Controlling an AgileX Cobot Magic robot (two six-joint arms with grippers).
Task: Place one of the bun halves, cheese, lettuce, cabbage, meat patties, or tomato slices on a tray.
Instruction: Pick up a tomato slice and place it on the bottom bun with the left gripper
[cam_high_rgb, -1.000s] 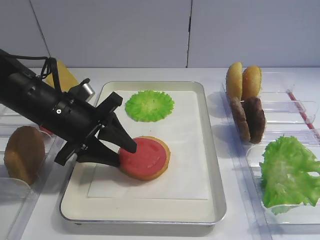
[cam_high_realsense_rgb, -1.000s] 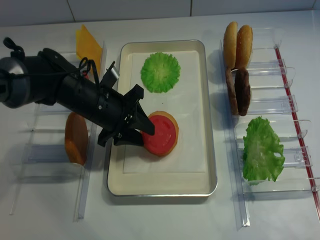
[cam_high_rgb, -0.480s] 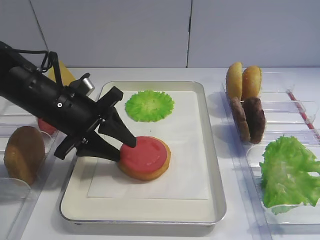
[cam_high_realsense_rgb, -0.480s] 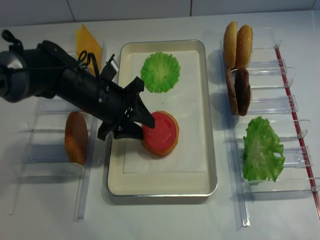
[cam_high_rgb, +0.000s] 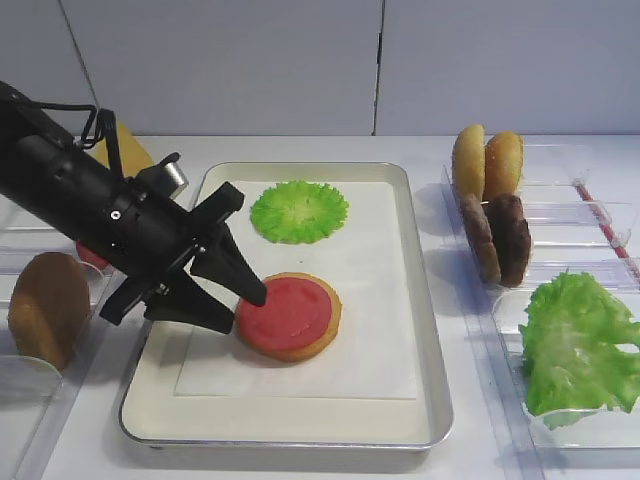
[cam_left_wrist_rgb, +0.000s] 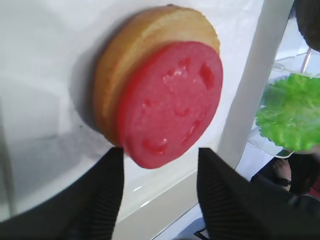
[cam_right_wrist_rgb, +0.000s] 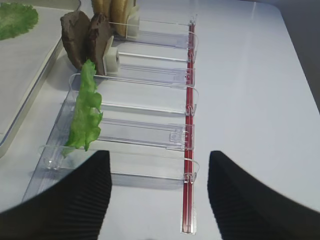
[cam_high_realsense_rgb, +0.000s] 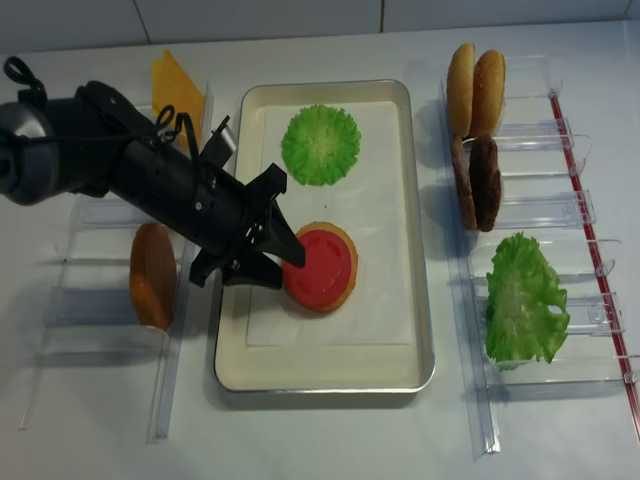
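I've backed the left gripper (cam_high_rgb: 238, 305) off a touch, so the tomato slice (cam_high_rgb: 288, 312) sits freed on the bun half (cam_high_rgb: 296, 348) just ahead of its spread, empty fingers, inside the tray (cam_high_rgb: 425, 310), stacked burger-wise.

Red tomato slice (cam_high_rgb: 288, 312) flat atop golden bun half (cam_high_rgb: 300, 345), on silver tray (cam_high_rgb: 420, 330)
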